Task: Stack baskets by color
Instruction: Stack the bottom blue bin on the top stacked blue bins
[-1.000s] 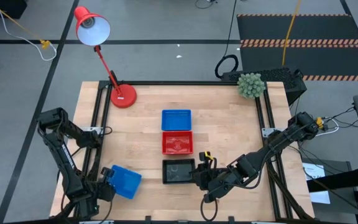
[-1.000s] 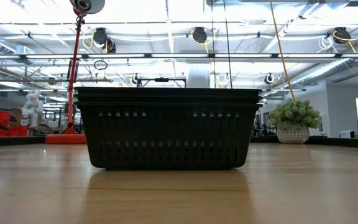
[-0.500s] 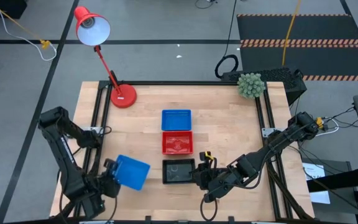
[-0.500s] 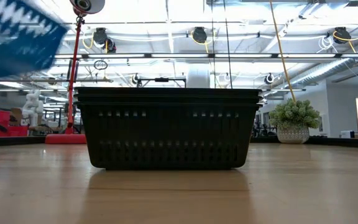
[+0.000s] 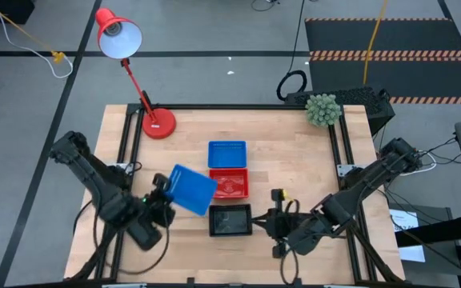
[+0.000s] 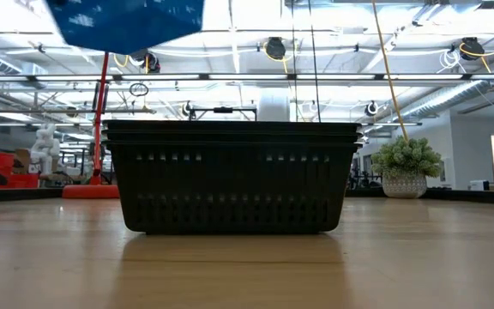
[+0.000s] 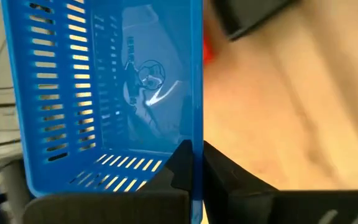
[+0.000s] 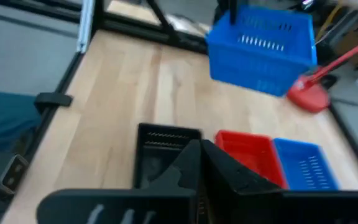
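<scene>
Left fingers [image 7: 191,163] pinching rim of tilted blue basket [image 5: 190,189], airborne left of centre; we judge it may slip or snag red stack [image 5: 232,183]. Right fingers [image 8: 199,163] pressed together, empty.

Wooden table [image 5: 294,160] carries blue basket [image 5: 226,153], red basket [image 5: 229,183], black basket [image 5: 230,220], lamp [image 5: 158,123].
</scene>
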You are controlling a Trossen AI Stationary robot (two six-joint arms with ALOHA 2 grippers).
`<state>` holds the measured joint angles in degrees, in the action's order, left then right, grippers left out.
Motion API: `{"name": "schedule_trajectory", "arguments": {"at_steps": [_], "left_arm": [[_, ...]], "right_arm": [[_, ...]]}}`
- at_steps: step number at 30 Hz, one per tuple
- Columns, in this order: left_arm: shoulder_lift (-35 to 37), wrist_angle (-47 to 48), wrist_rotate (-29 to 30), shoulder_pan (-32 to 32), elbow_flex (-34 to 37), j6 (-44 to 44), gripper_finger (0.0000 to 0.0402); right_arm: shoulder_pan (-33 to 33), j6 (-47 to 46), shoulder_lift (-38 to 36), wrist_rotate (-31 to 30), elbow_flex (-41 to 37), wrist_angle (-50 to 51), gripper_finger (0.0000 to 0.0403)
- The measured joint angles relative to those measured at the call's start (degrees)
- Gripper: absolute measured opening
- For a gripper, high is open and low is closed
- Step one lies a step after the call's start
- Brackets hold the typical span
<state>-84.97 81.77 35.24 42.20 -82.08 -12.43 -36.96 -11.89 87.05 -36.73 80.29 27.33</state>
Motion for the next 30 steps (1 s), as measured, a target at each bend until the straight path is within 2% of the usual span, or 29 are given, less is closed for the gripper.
{"name": "schedule_trajectory", "arguments": {"at_steps": [3,14,17,22,27,30], "left_arm": [[1.6,-0.6,1.3,-4.7,0.0,4.4,0.0009],[5.0,-11.0,2.6,-21.9,0.0,22.0,0.0007],[4.9,-14.1,2.3,-26.6,0.0,23.3,0.0012],[4.9,-22.3,2.1,-33.2,2.1,25.6,0.0009],[4.9,-31.5,-4.4,-38.5,5.6,28.5,0.0015],[4.9,-36.3,-7.8,-40.5,8.0,29.8,0.0019]], "right_arm": [[-1.0,0.3,-1.5,-3.8,0.0,1.3,0.0011],[-1.0,1.1,-2.2,-6.1,0.0,4.6,0.0001],[-0.9,1.3,-2.8,-8.4,0.0,5.0,0.0001],[-0.5,0.8,-3.9,-8.6,0.0,6.0,0.0000],[-0.5,3.4,-4.4,-9.5,0.0,6.4,0.0000],[-0.5,3.4,-5.5,-9.7,0.0,10.0,0.0000]]}}
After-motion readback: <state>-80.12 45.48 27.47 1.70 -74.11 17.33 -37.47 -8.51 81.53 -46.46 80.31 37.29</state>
